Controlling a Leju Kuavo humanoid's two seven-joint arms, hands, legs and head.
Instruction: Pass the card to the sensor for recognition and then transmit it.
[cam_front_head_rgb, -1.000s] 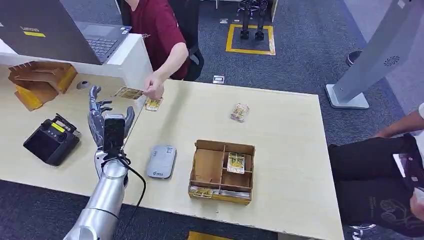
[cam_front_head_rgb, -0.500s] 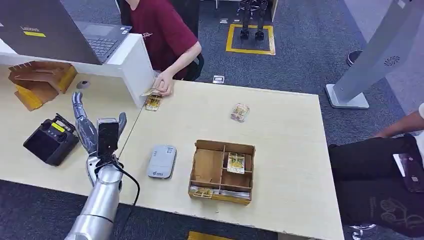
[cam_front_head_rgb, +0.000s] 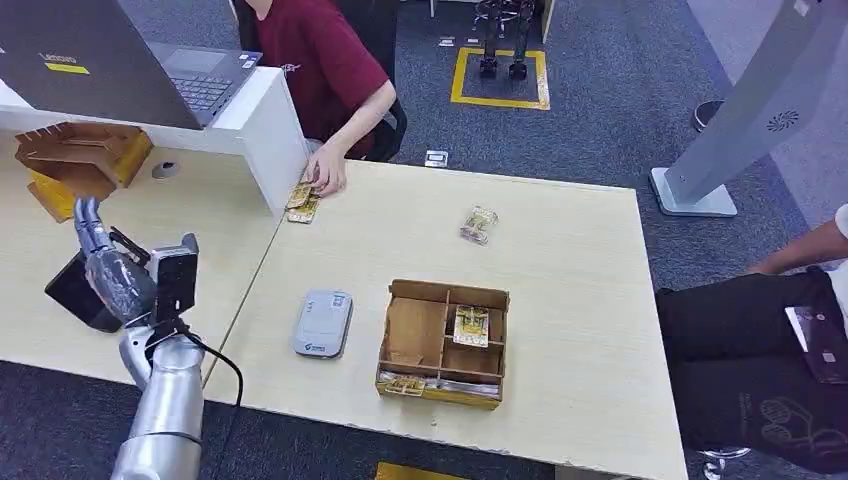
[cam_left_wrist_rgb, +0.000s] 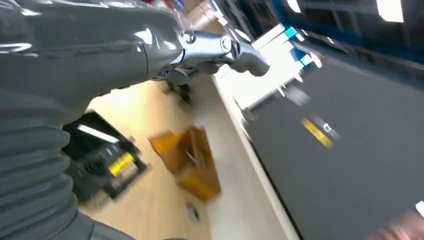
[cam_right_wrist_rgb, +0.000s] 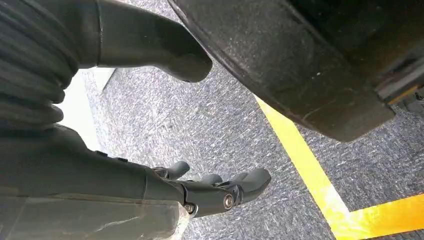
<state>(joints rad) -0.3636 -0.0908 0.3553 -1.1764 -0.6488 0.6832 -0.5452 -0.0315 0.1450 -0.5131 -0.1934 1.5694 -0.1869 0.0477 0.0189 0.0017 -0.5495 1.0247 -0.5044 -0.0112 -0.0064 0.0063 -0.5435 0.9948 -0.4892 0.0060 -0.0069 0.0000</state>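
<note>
Fingers on the left hand (cam_front_head_rgb: 105, 270) stand apart and carry nothing, raised over the black handheld controller (cam_front_head_rgb: 82, 290) at the near left of the table (cam_front_head_rgb: 580, 300); the right hand (cam_right_wrist_rgb: 220, 192) hangs toward the carpet with its fingers loosely spread and equally bare. Your card (cam_front_head_rgb: 303, 197) lies at the far edge of the table under the person's hand (cam_front_head_rgb: 327, 175), on what looks like a small stack, so the handover seems done. Judging by that, your next job is another card from the cardboard divider box (cam_front_head_rgb: 443, 343). Bring the hand across low and slow, keep well off the controller as you swing, and take the card by its edge so its face stays free for the grey sensor pad (cam_front_head_rgb: 323, 323), just beside the box. Lay it flat over the pad before you carry it on to the person. By my count you have one sensor pad, one divider box with one card (cam_front_head_rgb: 471, 325) in a back compartment and more in the front compartments, too stacked to count, one loose packet (cam_front_head_rgb: 480, 224) on the far side, and one laptop (cam_front_head_rgb: 150, 70) on the raised counter.
</note>
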